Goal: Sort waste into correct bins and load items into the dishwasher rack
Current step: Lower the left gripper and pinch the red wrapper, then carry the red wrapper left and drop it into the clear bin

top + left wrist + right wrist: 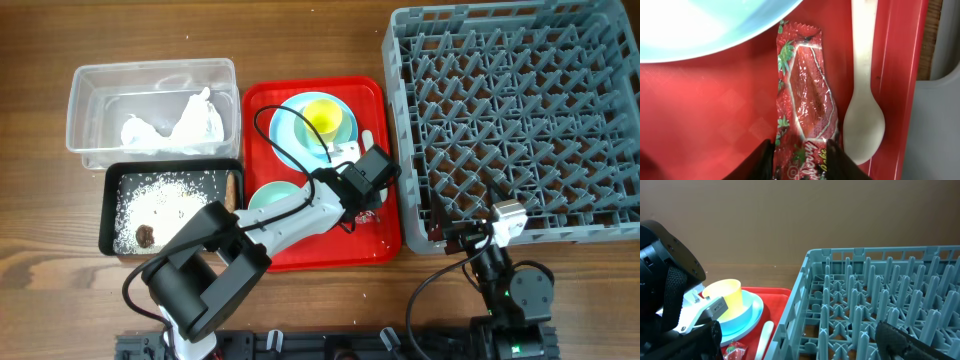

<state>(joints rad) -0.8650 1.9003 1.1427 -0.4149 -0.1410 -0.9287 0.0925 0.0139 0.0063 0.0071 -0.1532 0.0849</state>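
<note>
The red snack wrapper (805, 95) lies on the red serving tray (705, 115), beside the white spoon (863, 115). My left gripper (801, 160) has both fingers pressed against the wrapper's near end; in the overhead view it (372, 205) is over the tray's right side. The light blue plate (300, 125) carries the yellow cup (322, 117). The pale green bowl (270, 197) sits at the tray's front. My right gripper (805, 347) is open and empty at the grey dishwasher rack's (520, 120) front left corner. The light blue cup is in view.
The clear tub (85, 90) holds crumpled white tissue (175, 125). The black tray (108, 215) holds rice grains (165, 195), a dark food bit (146, 236) and a brown stick (233, 190). The left arm crosses the red tray.
</note>
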